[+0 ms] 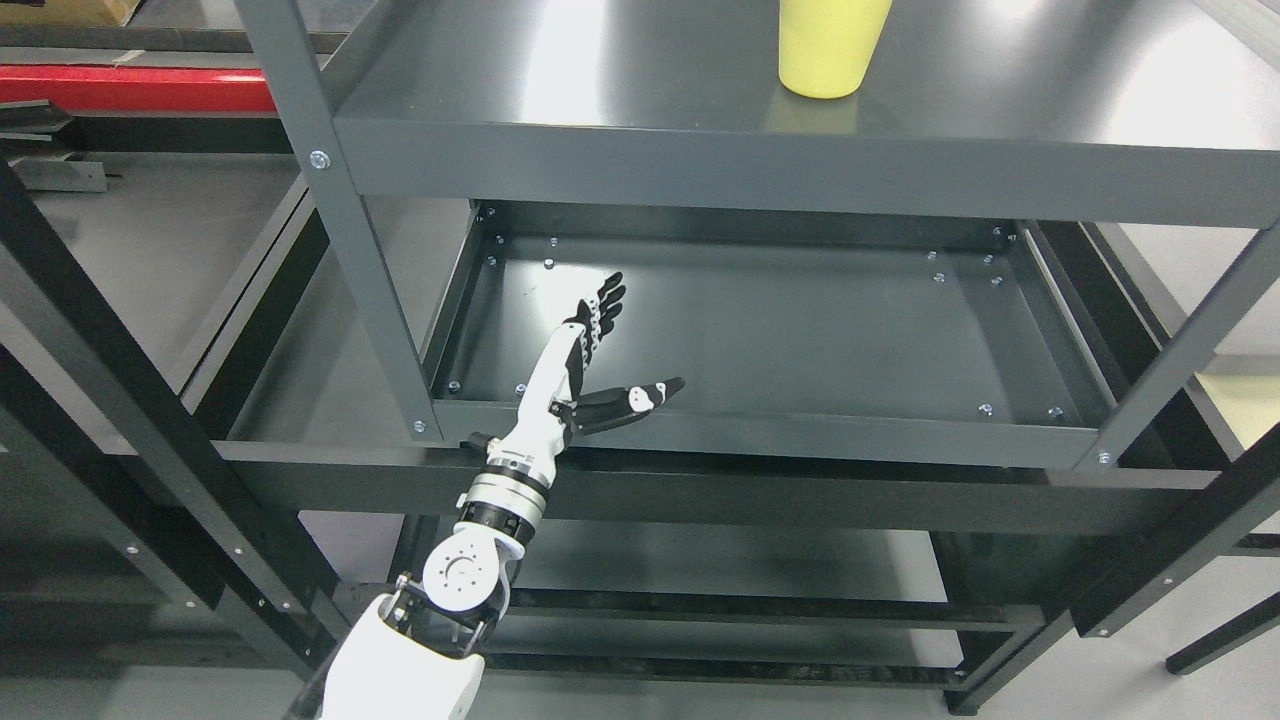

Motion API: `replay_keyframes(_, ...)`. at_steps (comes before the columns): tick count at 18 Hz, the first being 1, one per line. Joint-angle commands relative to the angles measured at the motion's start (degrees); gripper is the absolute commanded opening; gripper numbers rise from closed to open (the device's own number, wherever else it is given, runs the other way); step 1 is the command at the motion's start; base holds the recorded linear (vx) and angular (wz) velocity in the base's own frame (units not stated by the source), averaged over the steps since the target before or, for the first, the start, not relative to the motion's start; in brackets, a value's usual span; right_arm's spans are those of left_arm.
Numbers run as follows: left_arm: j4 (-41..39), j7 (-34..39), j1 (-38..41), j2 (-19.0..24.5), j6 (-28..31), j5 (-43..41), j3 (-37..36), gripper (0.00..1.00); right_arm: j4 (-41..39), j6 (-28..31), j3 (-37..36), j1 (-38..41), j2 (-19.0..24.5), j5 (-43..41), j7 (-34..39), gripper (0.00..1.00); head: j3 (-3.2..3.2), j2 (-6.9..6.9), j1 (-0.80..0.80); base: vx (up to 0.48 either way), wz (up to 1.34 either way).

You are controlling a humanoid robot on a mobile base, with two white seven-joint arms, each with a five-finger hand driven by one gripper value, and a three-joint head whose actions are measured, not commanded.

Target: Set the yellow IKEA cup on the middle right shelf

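A yellow cup [828, 45] stands upright on the upper dark grey shelf [640, 150], at the top of the head view, its rim cut off by the picture edge. My left hand [640, 345] reaches in from the lower left over the front rim of the shelf below [760, 330]. Its fingers [605, 300] are stretched out flat, its thumb spread to the right, and it holds nothing. The hand is far below and to the left of the cup. No right arm shows.
Grey upright posts [340, 220] frame the shelving at left and right. A dark crossbeam [700, 490] runs under the hand's wrist. A lower shelf [720, 565] sits beneath. A red bar [130, 88] lies at the upper left.
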Motion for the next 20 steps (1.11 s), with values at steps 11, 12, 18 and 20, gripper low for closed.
replay_keyframes(11,-7.17,-1.92,-0.70,-0.51,10.65,-1.91,6.95,0.98,0.00,0.05,0.97,0.80,-1.00,-1.41,-0.04,0.99,0.00,0.00,0.00,0.000,0.00)
replay_keyframes(12,-7.26,-1.92,-0.70,-0.51,10.56,-1.91,6.95,0.98,0.00,0.05,0.97,0.80,-1.00,-1.41,-0.04,0.99,0.00,0.00,0.00,0.000,0.00)
replay_keyframes(18,-7.52,-1.92,-0.79,-0.51,10.30,-1.99,7.56,0.99,0.00,0.05,0.97,0.80,-1.00,-1.41,-0.04,0.99,0.00,0.00,0.00,0.000,0.00)
replay_keyframes(20,-7.52,-1.92,-0.53,-0.51,8.90,-1.99,7.65,0.99,0.00,0.05,0.97,0.80,-1.00,-1.41,-0.04,0.99,0.00,0.00,0.00,0.000,0.00)
